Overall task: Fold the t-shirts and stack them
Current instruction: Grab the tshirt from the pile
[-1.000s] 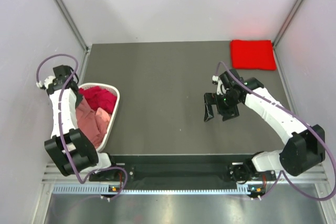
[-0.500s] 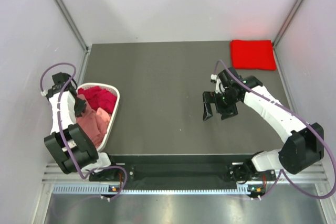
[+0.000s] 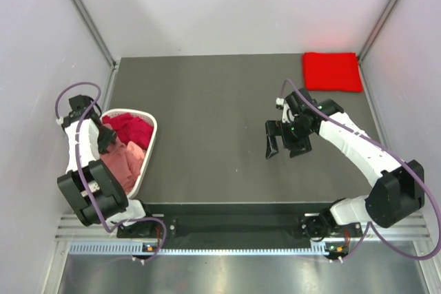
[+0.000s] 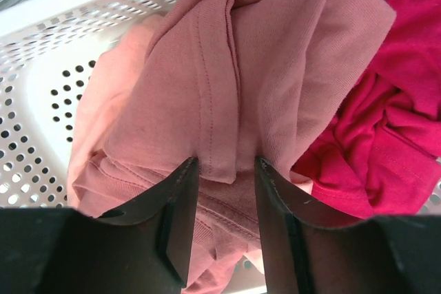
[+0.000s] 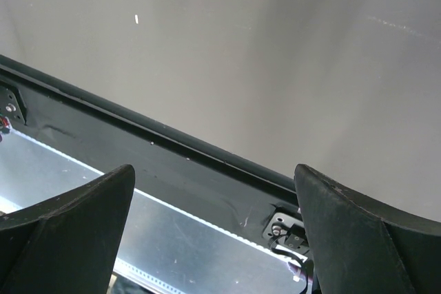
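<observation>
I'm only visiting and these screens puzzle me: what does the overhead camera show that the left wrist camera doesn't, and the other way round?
Only overhead: the folded red shirt at the far right corner of the table, and the right gripper wide open above bare tabletop. Only the left wrist: the left gripper up close, its fingers either side of a stitched fold of the pink shirt. Both: the white basket holding the pink shirt and a dark crimson shirt.
</observation>
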You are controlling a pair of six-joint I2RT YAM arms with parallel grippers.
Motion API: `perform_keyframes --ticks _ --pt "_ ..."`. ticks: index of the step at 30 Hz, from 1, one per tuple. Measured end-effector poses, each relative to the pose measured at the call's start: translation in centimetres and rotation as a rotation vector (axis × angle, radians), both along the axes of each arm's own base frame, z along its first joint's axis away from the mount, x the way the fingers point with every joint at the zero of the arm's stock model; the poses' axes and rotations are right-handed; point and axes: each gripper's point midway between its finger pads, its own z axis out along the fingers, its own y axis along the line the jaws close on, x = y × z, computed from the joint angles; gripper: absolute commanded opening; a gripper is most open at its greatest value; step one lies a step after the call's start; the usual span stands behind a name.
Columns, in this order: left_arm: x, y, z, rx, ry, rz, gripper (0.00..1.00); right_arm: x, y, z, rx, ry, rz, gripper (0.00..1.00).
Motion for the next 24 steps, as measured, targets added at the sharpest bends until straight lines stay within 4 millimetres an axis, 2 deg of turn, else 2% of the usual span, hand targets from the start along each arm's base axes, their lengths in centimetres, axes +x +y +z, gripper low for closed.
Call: perform_keyframes --ticks 4,9,13,16,24 --pt "0.0 0.0 -0.5 -0.006 0.011 0.000 0.39 0.0 0.0 0.0 0.000 0.001 0.001 1.00" --pt "-0.5 0.1 -0.9 0.003 0.028 0.004 0.26 0.0 0.0 -0.3 -0.004 0.011 0.002 1.00" --pt "-0.7 0.4 -0.5 0.028 0.027 0.011 0.08 0.0 0.1 -0.4 -0.005 0.015 0.003 0.99" --pt "-0.9 0.6 0.2 0.048 0.015 0.016 0.00 0.1 0.1 -0.4 -0.004 0.014 0.003 1.00" --pt "-1.3 0.6 1.4 0.069 0.001 0.023 0.00 0.2 0.3 -0.4 0.003 0.009 0.005 1.00"
